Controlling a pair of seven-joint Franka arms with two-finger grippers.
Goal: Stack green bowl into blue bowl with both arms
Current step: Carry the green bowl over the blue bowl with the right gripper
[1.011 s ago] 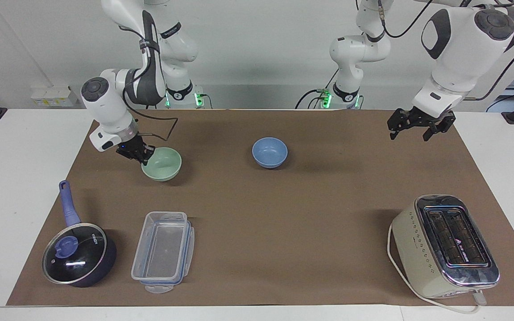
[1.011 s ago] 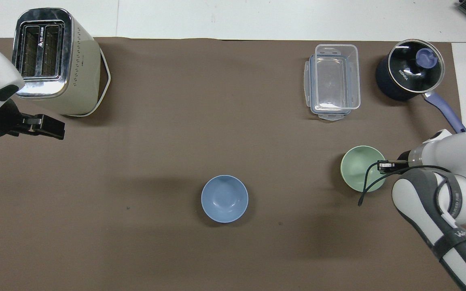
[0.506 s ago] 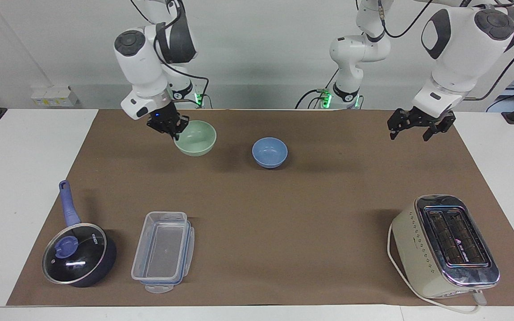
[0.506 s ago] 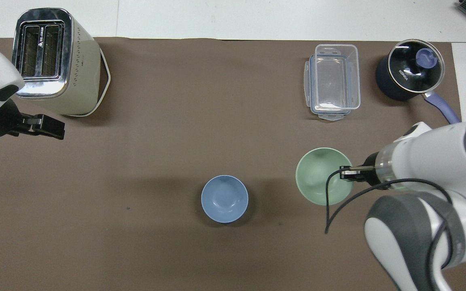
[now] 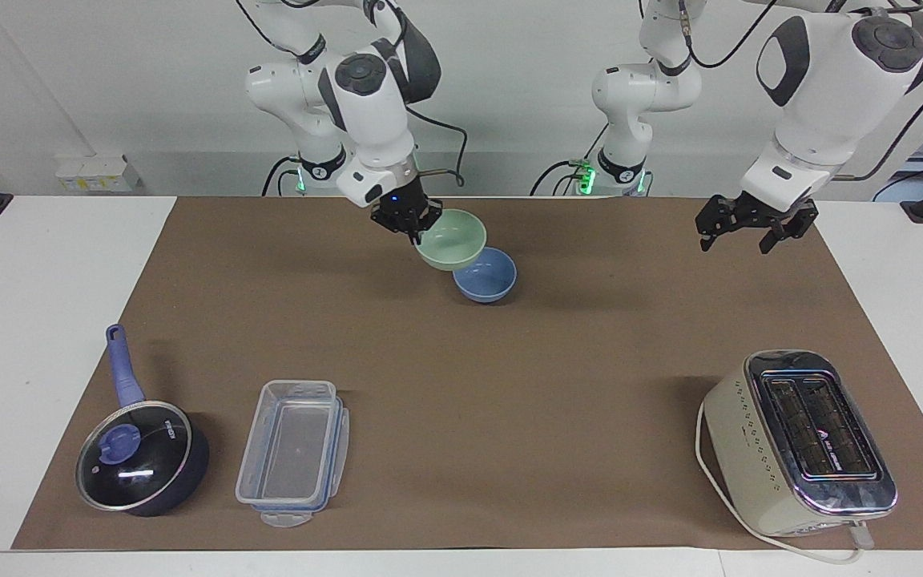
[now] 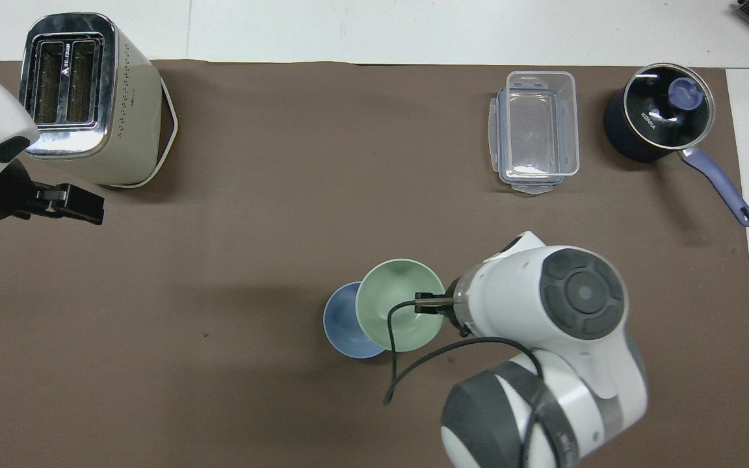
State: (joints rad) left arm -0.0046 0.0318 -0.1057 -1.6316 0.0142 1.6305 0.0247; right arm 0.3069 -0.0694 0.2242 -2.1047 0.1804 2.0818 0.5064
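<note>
The small, round, pale mint-green bowl (image 5: 451, 238) is held clear of the table by the right gripper (image 5: 411, 227), whose fingers are clamped on the rim at the side toward the right arm's end of the table. The bowl is carried slightly tilted. It is positioned over the edge of the small, round, light cornflower-blue bowl (image 5: 485, 275), partly overlapping it in both views; no contact between the two bowls can be confirmed. The blue bowl rests on the brown paper mat (image 5: 509, 385) near the middle of the table, close to the robots.

The left gripper (image 5: 750, 227) is held above the mat at the left arm's end of the table, its jaws spread apart with nothing between them; this arm waits.

Farther from the robots, a cream two-slot toaster (image 5: 802, 441) is located at the left arm's end. A clear rectangular plastic container (image 5: 293, 453) and a dark blue lidded saucepan (image 5: 141, 457) are located at the right arm's end.
</note>
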